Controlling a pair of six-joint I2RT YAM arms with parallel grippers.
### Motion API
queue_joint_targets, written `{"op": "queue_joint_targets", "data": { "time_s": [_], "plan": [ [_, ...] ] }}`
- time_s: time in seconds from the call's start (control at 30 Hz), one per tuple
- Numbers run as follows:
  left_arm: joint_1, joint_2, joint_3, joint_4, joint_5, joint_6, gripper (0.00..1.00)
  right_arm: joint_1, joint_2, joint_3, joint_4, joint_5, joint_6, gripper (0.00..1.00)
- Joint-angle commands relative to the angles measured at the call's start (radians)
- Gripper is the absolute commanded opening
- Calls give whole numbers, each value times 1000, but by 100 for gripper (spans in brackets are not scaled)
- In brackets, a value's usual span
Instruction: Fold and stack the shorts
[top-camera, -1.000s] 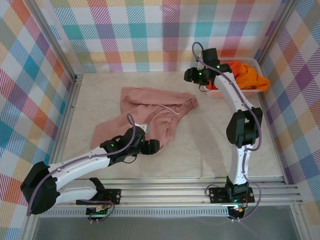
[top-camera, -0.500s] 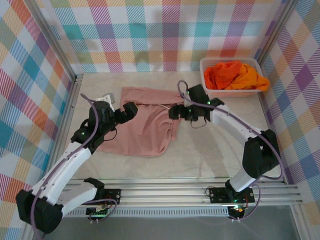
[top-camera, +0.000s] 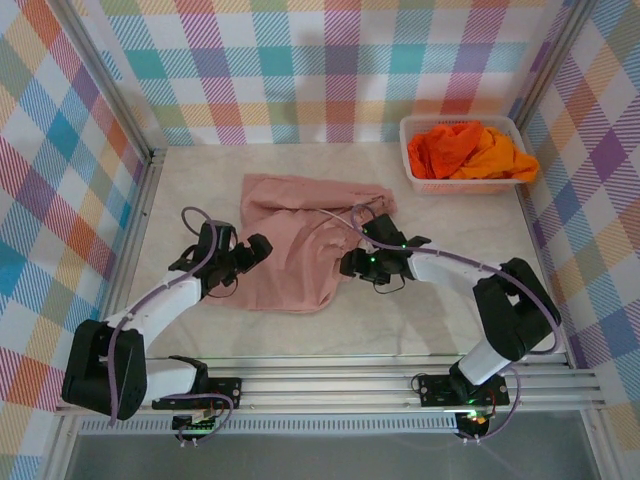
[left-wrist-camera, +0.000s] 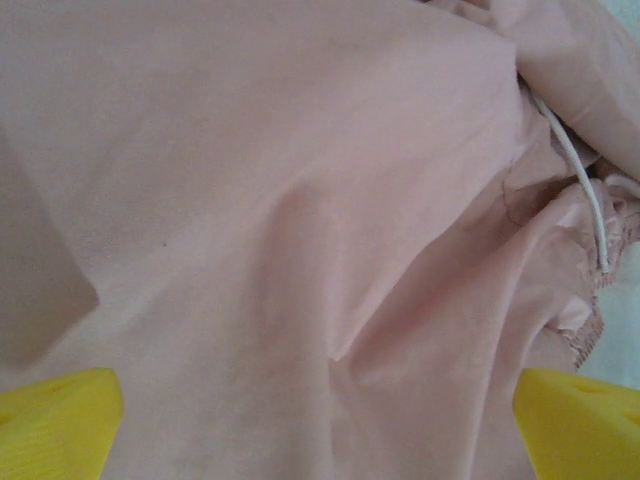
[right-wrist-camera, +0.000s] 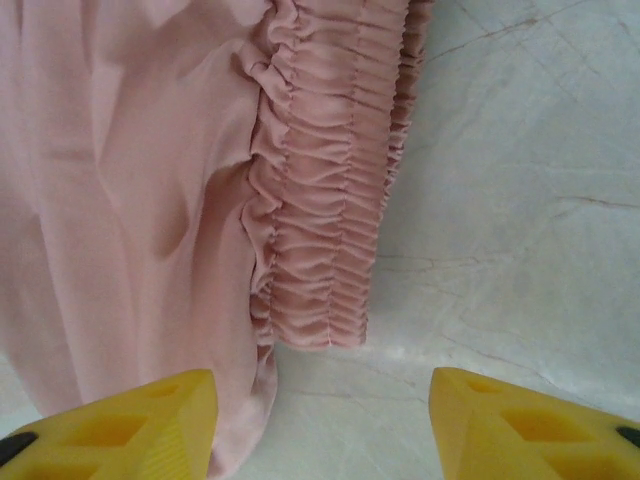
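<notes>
Pink shorts (top-camera: 295, 250) lie rumpled mid-bench (top-camera: 430, 320); the orange shorts (top-camera: 470, 150) sit in the basket (top-camera: 455, 186). Our left claw (top-camera: 257, 247) hangs released over the leg cloth, and the right claw (top-camera: 351, 263) is released at the gathered waistband (right-wrist-camera: 320, 200). We judge: pinch both edges evenly, fold flat, keep the drawstring (left-wrist-camera: 580, 190) tucked.

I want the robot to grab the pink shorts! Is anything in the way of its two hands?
Nothing visible is. The left gripper and the right gripper are both open right at the pink shorts, with only pink cloth in front of them. The white basket holding the orange shorts sits off in the far corner.
</notes>
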Motion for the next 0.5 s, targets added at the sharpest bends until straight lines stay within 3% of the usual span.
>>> {"op": "queue_joint_targets", "data": {
  "time_s": [0.0,0.27,0.47],
  "plan": [
    [13,28,-35,86,17,-11,100,11,35,-7,82,3,80,54],
    [15,51,-94,119,-10,-5,100,15,78,-40,157,9,175,41],
    [16,50,-121,135,-14,-5,100,15,92,-66,221,-16,240,41]
  ]
}}
